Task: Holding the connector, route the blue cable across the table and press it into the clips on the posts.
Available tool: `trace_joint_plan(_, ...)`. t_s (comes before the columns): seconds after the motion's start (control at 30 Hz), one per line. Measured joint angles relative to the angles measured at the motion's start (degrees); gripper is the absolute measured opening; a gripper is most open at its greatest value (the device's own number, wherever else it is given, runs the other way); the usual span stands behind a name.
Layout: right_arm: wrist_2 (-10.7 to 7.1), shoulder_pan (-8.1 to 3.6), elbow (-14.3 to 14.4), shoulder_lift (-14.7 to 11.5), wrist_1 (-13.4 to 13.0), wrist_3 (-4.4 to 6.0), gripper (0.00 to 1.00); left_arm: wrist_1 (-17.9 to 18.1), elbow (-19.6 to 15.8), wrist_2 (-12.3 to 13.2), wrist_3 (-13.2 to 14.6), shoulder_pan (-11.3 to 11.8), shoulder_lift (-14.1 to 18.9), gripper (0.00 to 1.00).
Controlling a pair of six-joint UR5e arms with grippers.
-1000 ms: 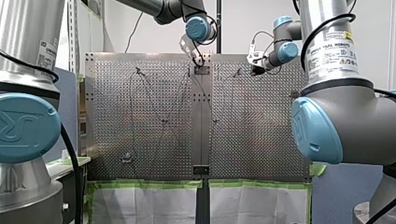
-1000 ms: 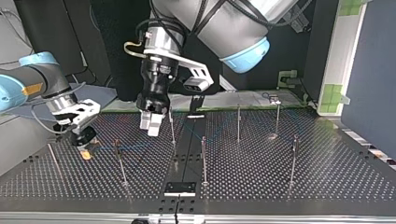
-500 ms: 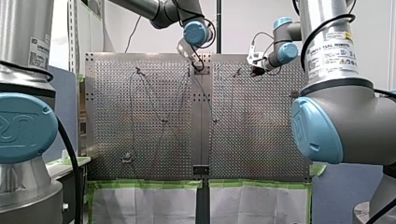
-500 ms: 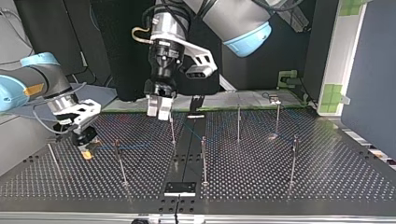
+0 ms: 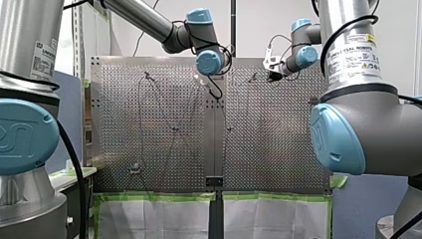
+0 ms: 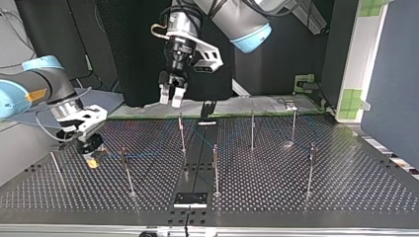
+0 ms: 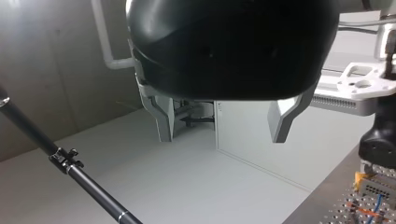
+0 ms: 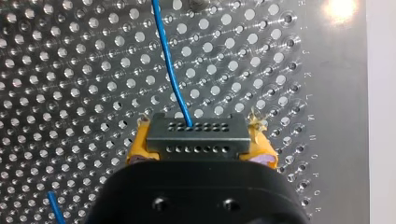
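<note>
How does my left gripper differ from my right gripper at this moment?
My left gripper is open and empty; my right gripper is shut on the connector. In the top view the left hangs high above the posts, the right low by the table. Left fingers look grey, right pads yellow. Both have two fingers.

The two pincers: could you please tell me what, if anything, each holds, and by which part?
My right pincer grips the grey connector by its two ends, between yellow pads. My left pincer is open, holding nothing.
</note>
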Motion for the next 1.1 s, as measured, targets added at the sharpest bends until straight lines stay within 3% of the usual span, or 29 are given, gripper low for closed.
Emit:
trace_joint_plan(0.17, 0.00, 0.00, 0.0, 0.1, 0.0, -0.02, 0.00, 2.9, -2.9, -0.8, -1.0, -0.5, -0.5, 1.00)
trace_joint_plan(0.53, -0.03, 0.08, 0.0, 0.1, 0.0, -0.06, 0.00, 8.9, -8.9, -5.6, 3.3, -0.3, -5.9, 1.00)
trace_joint_plan(0.83, -0.17, 0.17, 0.0, 0.2, 0.0, -0.07, 0.00, 14.3, -14.5, -5.5, 2.8, -0.2, -11.3, 1.00)
trace_joint_plan(1.1, -0.17, 0.17, 0.0, 0.3, 0.0, -0.06, 0.00, 15.4, -19.3, -5.7, 2.7, -0.2, -12.3, 1.00)
